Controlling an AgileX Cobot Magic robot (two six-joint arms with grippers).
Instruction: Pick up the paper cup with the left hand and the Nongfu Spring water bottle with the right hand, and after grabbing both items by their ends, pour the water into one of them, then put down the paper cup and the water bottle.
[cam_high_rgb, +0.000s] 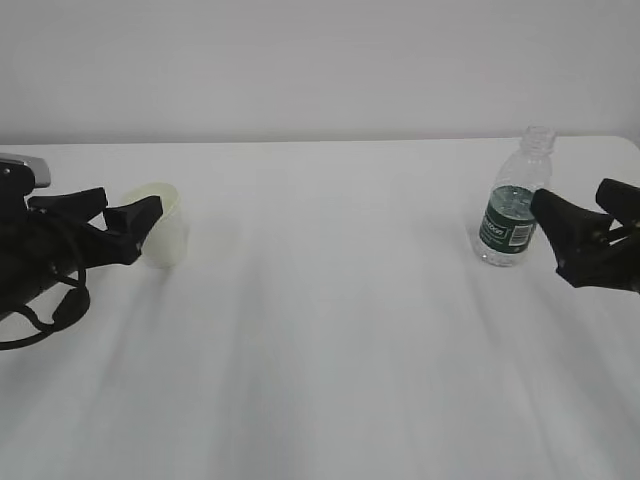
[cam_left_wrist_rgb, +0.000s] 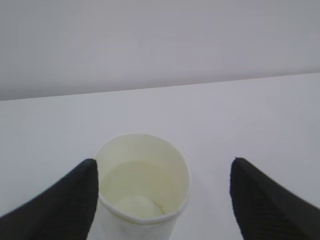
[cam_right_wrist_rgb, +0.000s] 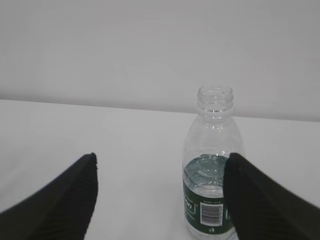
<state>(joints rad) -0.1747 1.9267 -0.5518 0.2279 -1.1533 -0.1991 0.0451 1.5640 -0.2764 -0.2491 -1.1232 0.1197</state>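
On the plain white table (cam_high_rgb: 330, 330) stand one small white tapered paper cup (cam_high_rgb: 163, 226) with a rolled rim, at about nine o'clock in the exterior view, and one small clear ribbed plastic Nongfu Spring water bottle (cam_high_rgb: 514, 205) with a dark green label band, at about three o'clock, uncapped and upright. The left hand (cam_high_rgb: 100, 222) has its jaws spread wide around the cup, one finger (cam_left_wrist_rgb: 65, 202) touching or just beside the cup's wall and the other well apart; nothing is gripped yet. The right hand (cam_high_rgb: 570, 235) is likewise wide open beside the bottle, which sits toward one finger (cam_right_wrist_rgb: 260, 200) in the right wrist view, not yet held. The cup looks light and thin-walled, likely to crush under a hard squeeze, so a gentle hold on the wall below the rim seems best. The bottle, with water (cam_right_wrist_rgb: 207, 172) filling roughly its lower half, seems moderately light, smooth and slightly yielding; the ribbed body near the label should offer the surest purchase. Count: one cup, one bottle, two grippers.
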